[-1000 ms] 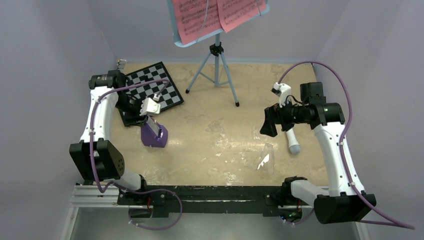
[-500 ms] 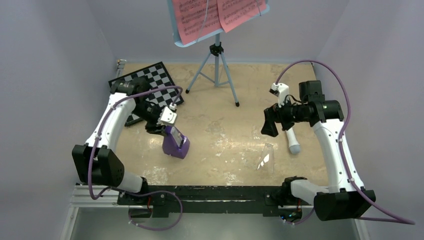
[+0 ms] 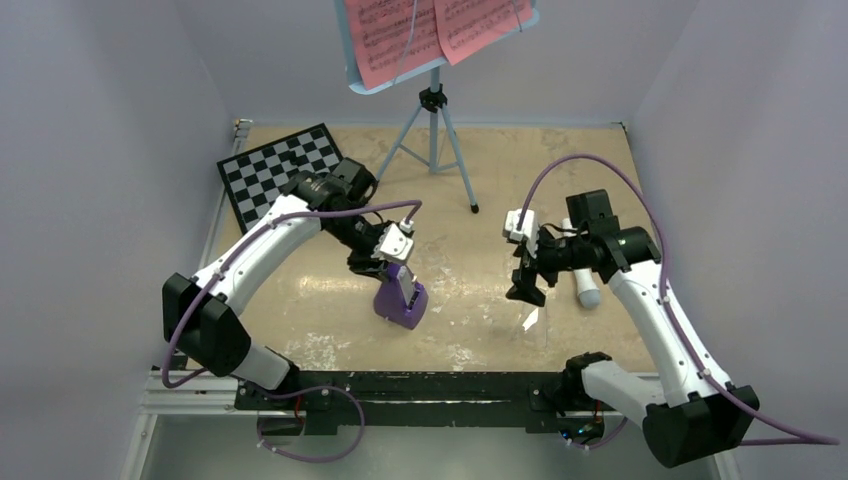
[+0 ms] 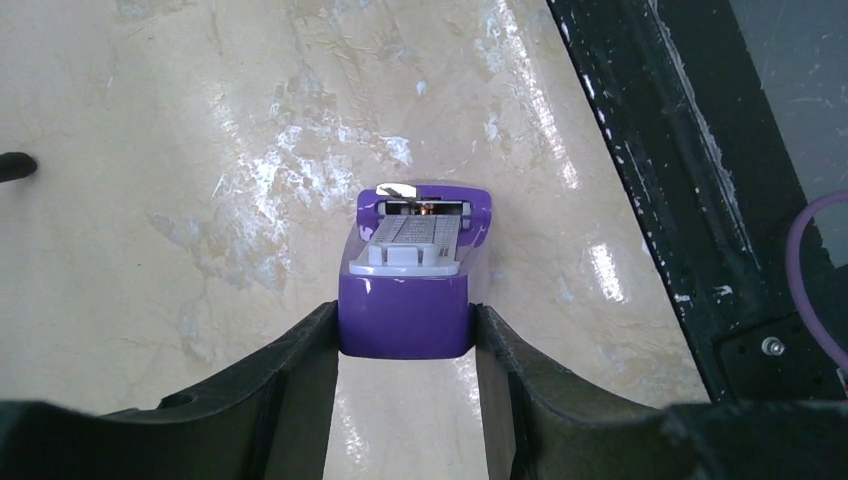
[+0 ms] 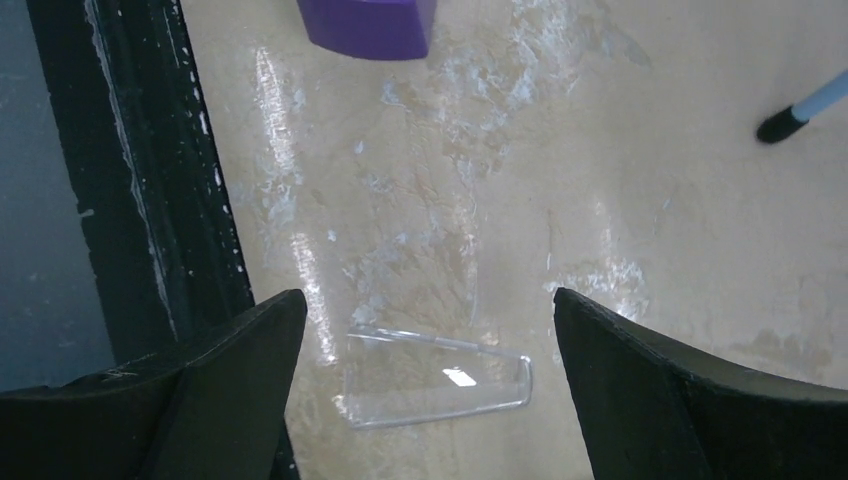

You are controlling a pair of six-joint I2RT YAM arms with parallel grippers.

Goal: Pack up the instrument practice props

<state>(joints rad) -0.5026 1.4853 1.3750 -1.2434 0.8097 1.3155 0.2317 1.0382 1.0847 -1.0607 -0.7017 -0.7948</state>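
My left gripper (image 3: 390, 272) (image 4: 405, 330) is shut on the purple metronome (image 3: 401, 301) (image 4: 410, 275), which it holds in the air above the table near the middle front. Its clear cover (image 3: 534, 320) (image 5: 435, 378) lies flat on the table right of it. My right gripper (image 3: 527, 290) (image 5: 430, 310) is open and hovers right over the cover, a finger on each side, not touching. The white recorder tube (image 3: 584, 285) lies just right of the right wrist. The light-blue music stand (image 3: 433, 105) with pink sheet-music pages (image 3: 430, 28) stands at the back middle. The metronome's edge shows in the right wrist view (image 5: 368, 28).
A black-and-white chessboard (image 3: 272, 170) lies at the back left. The black front rail (image 3: 420, 385) runs along the table's near edge, close to the cover. A tripod foot (image 5: 790, 118) shows in the right wrist view. Walls close in on both sides.
My left gripper carried the purple metronome from beside the chessboard rightward to the table's middle front. My right gripper swung left and down from near the recorder to above the clear cover.
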